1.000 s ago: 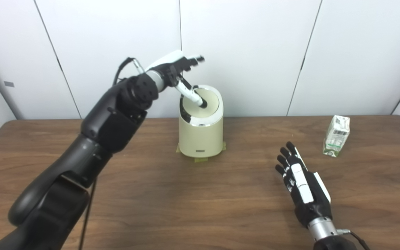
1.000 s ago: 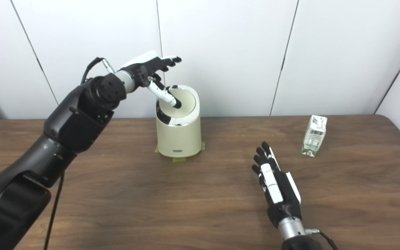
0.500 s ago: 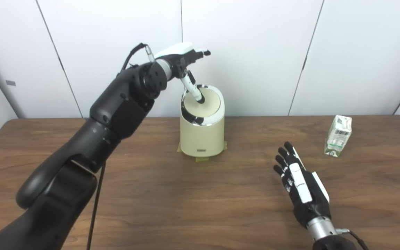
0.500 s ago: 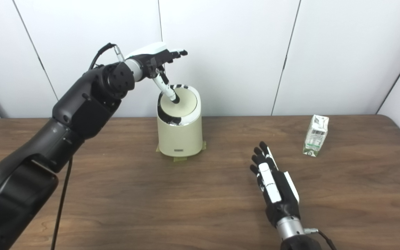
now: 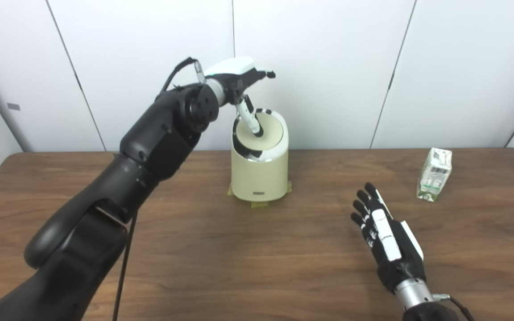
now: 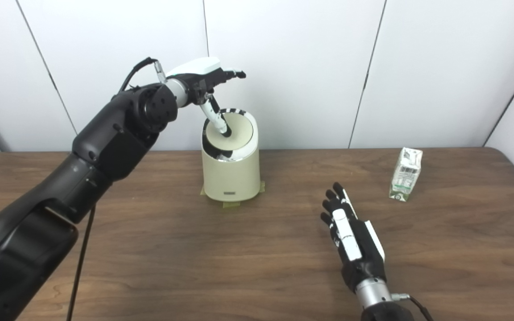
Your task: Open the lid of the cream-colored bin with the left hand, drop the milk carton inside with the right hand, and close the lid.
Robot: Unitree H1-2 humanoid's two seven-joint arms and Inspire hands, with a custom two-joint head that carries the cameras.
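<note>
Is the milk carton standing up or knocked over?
Standing upright: the milk carton rests on its base on the table, far from both hands.

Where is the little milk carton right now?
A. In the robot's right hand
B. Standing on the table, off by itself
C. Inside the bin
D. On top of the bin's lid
B. The milk carton stands on the table, apart from the right hand, which rests open and holds nothing, and well to the right of the cream-colored bin.
</note>
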